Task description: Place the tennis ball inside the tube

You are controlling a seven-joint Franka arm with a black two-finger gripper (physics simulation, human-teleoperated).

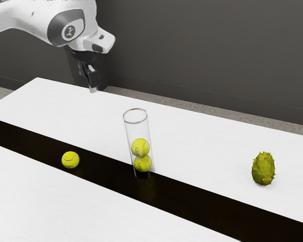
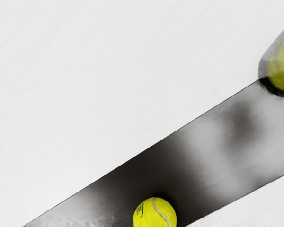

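On the white counter [image 1: 50, 201], the loose tennis ball [image 1: 70, 160] awaits grasping; our gripper [image 1: 93, 89], open or closed we cannot tell, should align and descend; the tube [image 1: 136, 121] comes after

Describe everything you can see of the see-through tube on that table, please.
The tube is a tall, clear cylinder, glass or plastic by the look of it, with a thin greyish rim around its top and no lid that I can see. It stands upright on the dark, glossy strip, close to one edge. Two yellow-green tennis balls sit inside, one above the other, with space over them. Its bottom looks black, though that may be the strip showing through.
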